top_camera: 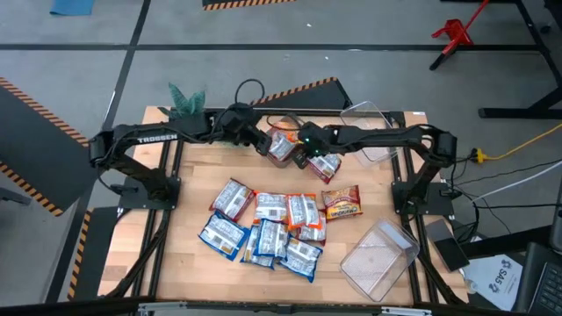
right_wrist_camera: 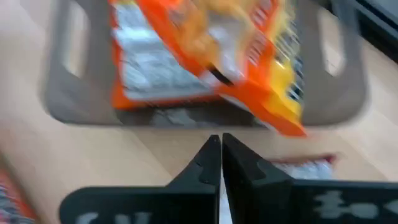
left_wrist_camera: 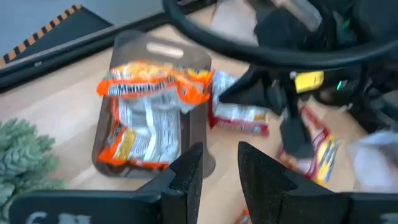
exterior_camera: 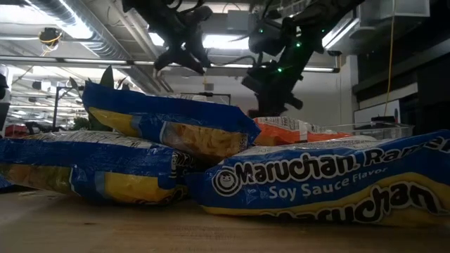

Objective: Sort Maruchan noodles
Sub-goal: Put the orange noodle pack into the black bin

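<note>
Crowded over one dark bin (left_wrist_camera: 155, 46) holding the orange Maruchan packet (left_wrist_camera: 149, 118) just ahead, right pincer (right_wrist_camera: 219, 140) clenched on nothing, left pincer (left_wrist_camera: 217, 152) slightly parted and empty: likely to clash or knock that packet out.

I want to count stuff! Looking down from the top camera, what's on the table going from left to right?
Green plant → pile of blue noodle packets → red-brown noodle packet → clear bin.
</note>
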`<state>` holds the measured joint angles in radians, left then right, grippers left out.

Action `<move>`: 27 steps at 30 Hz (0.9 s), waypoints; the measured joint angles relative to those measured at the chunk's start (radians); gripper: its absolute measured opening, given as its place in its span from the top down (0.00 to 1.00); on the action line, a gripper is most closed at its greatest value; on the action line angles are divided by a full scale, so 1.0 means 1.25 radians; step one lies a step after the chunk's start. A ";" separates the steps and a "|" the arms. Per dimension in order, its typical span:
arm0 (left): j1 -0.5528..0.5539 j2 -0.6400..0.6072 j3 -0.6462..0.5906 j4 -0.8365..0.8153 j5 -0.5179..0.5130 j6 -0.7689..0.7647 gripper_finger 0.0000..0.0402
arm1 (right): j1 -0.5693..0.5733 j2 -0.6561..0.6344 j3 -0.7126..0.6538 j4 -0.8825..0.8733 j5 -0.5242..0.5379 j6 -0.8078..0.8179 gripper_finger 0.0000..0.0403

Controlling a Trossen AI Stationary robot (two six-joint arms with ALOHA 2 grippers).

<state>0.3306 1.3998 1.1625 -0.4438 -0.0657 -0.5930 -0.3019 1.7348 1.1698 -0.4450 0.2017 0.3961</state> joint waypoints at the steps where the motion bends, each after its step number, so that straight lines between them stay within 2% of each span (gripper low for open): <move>1: -0.004 0.002 0.000 -0.003 0.000 0.001 0.77 | 0.000 0.000 0.000 -0.013 0.017 0.000 0.99; 6: -0.023 0.001 0.000 -0.038 0.001 0.003 0.77 | 0.000 -0.003 0.001 -0.058 0.054 -0.022 1.00; 11: -0.049 0.001 0.000 -0.082 0.029 0.017 0.77 | 0.001 -0.005 0.050 -0.070 0.002 -0.040 0.99; 17: -0.081 0.001 0.000 -0.134 -0.022 0.018 0.77 | 0.000 -0.046 0.126 -0.093 -0.043 -0.093 0.99; 23: -0.084 -0.011 0.000 -0.139 -0.024 0.016 0.77 | -0.047 -0.031 0.140 -0.013 -0.038 -0.123 1.00; 27: -0.096 -0.009 0.000 -0.141 -0.038 0.016 0.77 | -0.072 0.023 0.139 0.080 -0.098 -0.129 1.00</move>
<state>0.2112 1.3880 1.1622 -0.6195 -0.1134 -0.5729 -0.3923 1.7635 1.3430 -0.3448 0.0787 0.2354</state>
